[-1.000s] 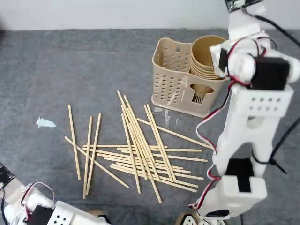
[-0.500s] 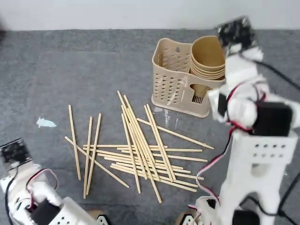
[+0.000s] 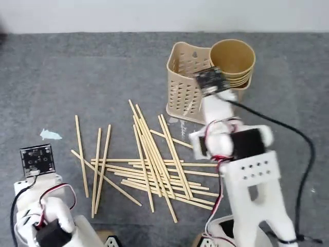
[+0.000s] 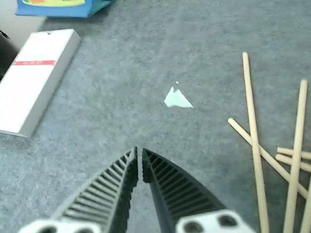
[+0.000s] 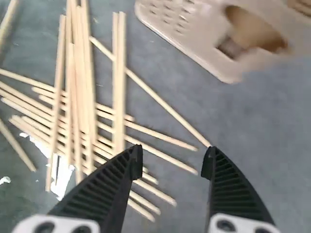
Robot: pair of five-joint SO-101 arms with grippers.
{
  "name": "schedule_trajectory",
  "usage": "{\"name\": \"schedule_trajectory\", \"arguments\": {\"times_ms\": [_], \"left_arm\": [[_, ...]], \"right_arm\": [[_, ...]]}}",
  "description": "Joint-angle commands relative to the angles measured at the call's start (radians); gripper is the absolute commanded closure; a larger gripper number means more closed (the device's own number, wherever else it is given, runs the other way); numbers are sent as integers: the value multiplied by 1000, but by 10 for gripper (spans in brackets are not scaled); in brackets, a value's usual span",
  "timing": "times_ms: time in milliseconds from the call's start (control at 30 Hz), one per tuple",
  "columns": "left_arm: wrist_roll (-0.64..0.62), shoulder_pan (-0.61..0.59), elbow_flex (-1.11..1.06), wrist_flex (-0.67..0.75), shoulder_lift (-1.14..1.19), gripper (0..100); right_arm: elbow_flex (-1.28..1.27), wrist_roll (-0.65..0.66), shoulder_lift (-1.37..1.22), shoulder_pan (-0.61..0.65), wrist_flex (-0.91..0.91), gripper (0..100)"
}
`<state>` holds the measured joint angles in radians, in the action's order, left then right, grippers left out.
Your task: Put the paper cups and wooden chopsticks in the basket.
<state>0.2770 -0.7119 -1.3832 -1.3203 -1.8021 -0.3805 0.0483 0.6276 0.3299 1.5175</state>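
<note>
Grey mat is covering the table. Pale wall is running along the far edge. Small pale scrap is lying flat on the mat toward the left side. In the left wrist view, the scrap is showing as a torn triangle. White box with a red stripe is lying flat, well apart from the scrap. Blue thing is sitting beyond the box, cut off at the edge. White bits are lying on the mat in the right wrist view.

Right arm swung before the basket (now over chopsticks), left arm risen.
</note>
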Motion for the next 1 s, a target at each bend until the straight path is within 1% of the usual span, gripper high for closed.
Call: {"name": "schedule_trajectory", "arguments": {"times_ms": [0,167,267,433,633,833,967], "left_arm": [[12,5,-42,-5,-12,984],[8,3,-134,-5,-14,984],[-6,2,-186,14,-15,984],[-77,0,-242,57,-17,984],[-78,0,-255,61,-15,984],[-77,0,-260,64,-15,985],[-77,0,-260,64,-15,985]], "right_arm": [[-97,-31,21,91,-183,783],[-252,-28,19,162,-421,784],[-293,-28,-2,206,-483,784],[-241,-32,-174,248,-521,792],[-55,-28,-475,246,-515,900],[97,-26,-708,196,-513,872],[167,-26,-825,180,-513,874]]}}
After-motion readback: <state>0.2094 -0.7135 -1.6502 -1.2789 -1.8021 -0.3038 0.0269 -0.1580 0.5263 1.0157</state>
